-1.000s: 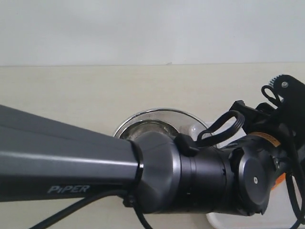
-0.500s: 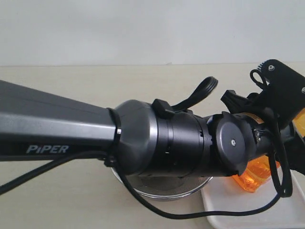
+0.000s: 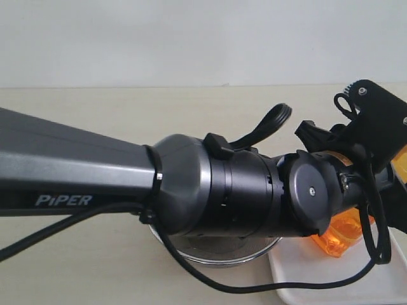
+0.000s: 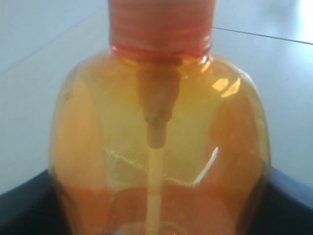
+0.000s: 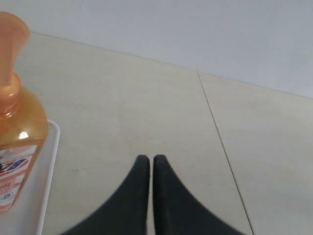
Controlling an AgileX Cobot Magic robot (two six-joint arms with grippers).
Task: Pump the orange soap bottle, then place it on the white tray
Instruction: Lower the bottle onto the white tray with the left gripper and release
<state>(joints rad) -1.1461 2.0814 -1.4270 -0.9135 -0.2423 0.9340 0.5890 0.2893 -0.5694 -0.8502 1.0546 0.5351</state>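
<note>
Soft, even light — no hard shadows.
The orange soap bottle [image 4: 161, 147], close up, is blurred and glowing with small glints; right pincer [image 5: 149, 164] is soft-edged, the surface [image 5: 146, 107] beyond it sharper.

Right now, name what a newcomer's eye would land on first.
The black left arm fills the exterior view, hiding most of the steel bowl. The orange soap bottle glows across the whole left wrist view. The right gripper hangs shut above the table.

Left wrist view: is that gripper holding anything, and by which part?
The left gripper holds the orange soap bottle across its wide body, below the threaded neck.
</note>
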